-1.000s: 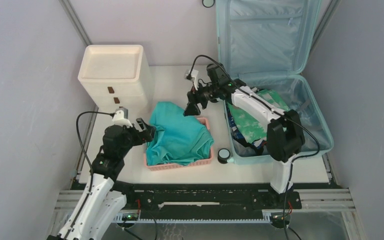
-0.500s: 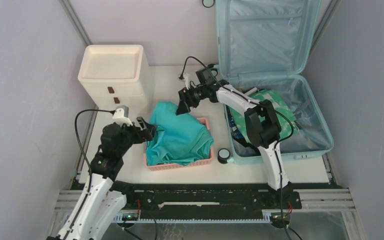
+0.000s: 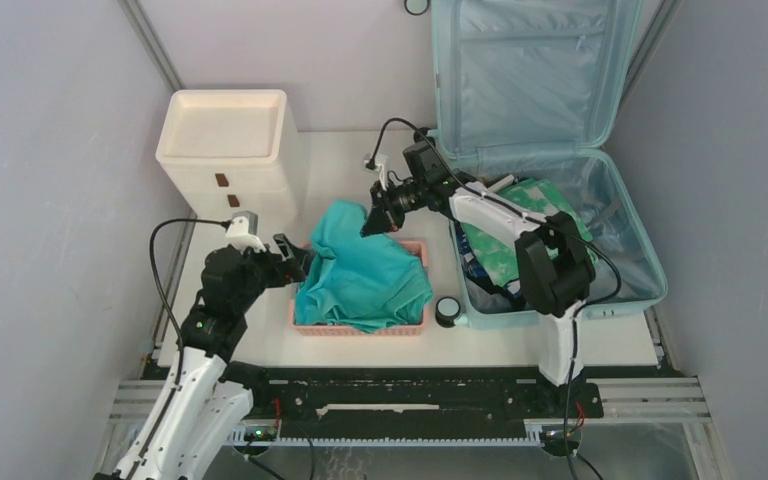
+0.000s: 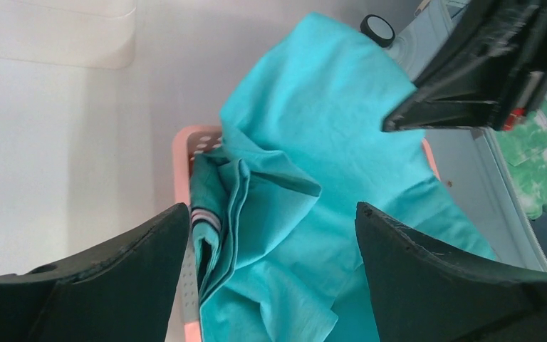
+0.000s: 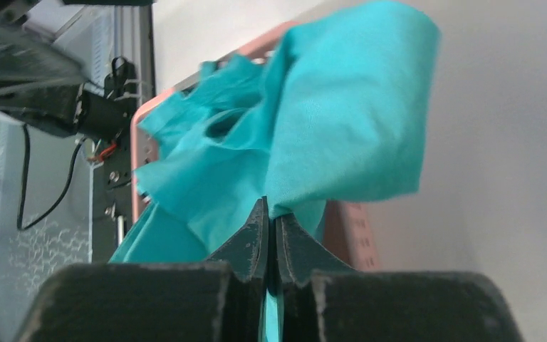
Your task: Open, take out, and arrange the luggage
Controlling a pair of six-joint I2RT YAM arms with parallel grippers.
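Your pale aqua hard-shell luggage [image 3: 530, 80] lies open on the table [image 3: 338, 168], right side, green-patterned clothes [image 3: 520, 228] left inside; your right gripper [image 3: 373, 222] pinches a teal cotton shirt [image 3: 365, 278] over the shallow pink plastic basket [image 3: 360, 331], left gripper [image 3: 296, 265] wide, empty.

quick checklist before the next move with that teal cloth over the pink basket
1. Right pincer shut on the teal cloth: ok.
2. Left pincer open: ok.
3. All of the teal cloth inside the pink basket: not ok, it spills over the rim.
4. Luggage lid open: ok.
5. Luggage emptied: not ok, a green patterned cloth lies inside.
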